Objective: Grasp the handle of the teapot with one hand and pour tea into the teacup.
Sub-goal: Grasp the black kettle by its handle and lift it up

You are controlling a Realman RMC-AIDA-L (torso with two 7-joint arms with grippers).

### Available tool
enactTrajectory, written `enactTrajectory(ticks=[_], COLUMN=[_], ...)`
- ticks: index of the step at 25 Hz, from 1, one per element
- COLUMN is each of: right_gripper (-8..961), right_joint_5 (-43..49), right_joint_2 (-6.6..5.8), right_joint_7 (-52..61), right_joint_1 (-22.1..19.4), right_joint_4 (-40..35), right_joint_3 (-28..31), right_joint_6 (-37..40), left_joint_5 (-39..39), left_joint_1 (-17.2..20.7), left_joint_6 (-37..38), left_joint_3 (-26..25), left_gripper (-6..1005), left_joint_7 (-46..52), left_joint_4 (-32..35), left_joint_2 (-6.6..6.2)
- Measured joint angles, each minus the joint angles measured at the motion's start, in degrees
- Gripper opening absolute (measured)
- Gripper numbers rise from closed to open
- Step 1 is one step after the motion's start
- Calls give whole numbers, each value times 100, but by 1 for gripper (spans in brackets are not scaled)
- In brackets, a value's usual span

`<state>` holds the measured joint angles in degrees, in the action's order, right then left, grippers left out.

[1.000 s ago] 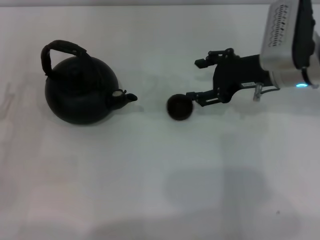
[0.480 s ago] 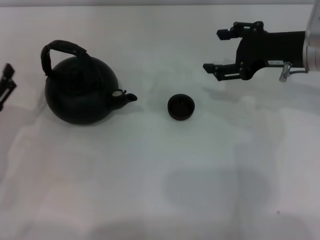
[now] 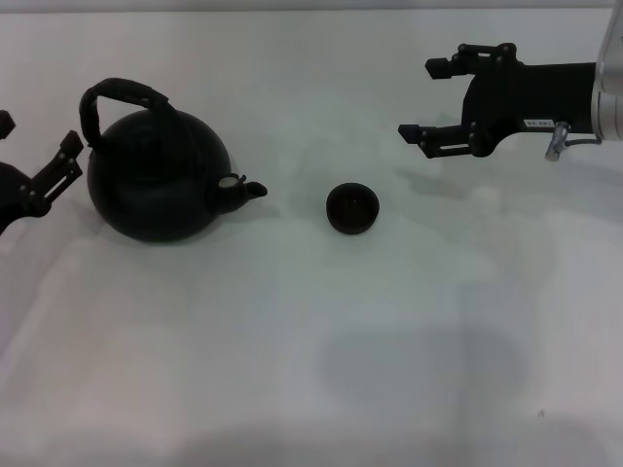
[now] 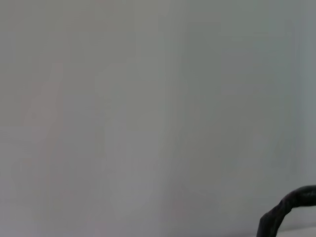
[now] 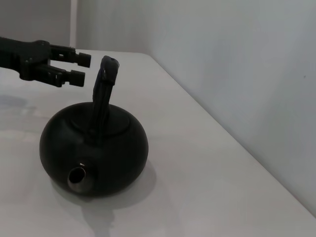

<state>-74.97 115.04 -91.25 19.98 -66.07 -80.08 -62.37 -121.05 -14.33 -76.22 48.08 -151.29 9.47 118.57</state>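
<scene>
While the right gripper (image 3: 428, 99) hangs spread at two o'clock of the teacup (image 3: 352, 208), the left gripper (image 3: 39, 156), fingers apart, sits nearer, with the handle (image 3: 122, 97) just toward three o'clock.

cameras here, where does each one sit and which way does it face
Head view: above, looking down at the table, teapot and teacup; open left gripper and open right gripper show.
Left wrist view: faces a blank surface; only a handle piece, no own body.
Right wrist view: low, facing the teapot's spout; left gripper behind.
Shared: all catch the handle.
</scene>
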Motion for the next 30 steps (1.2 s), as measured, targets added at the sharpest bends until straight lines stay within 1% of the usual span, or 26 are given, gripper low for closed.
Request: enactTrajectory(ticks=[12,20,25,28,30], right_gripper=[849,848,848,848,848], right_joint_5=[-89,-148,-155,-157,-158], right_joint_2=[8,9,17,18,18], right_joint_7=[-102,-154,-156,-156,-156], right_joint_1=[36,46,78,90,93], right_joint_4=[192,258,332,355,359], right_joint_3=[-12,-19,-19,-19,-21], right_joint_6=[10,88,131,147,147], left_joint_5=[647,731,827,852,852], left_joint_1=[-275,-399,-481,-514,-532], left_joint_6=[504,791,845,882,919], left_joint_3=[0,-4,-3,1,0], left_gripper=[887,877,871,681,610], left_joint_7=[560,679,701,738,746], left_joint_4=[365,427,433,433,434], left_joint_2=[0,0,5,7,9])
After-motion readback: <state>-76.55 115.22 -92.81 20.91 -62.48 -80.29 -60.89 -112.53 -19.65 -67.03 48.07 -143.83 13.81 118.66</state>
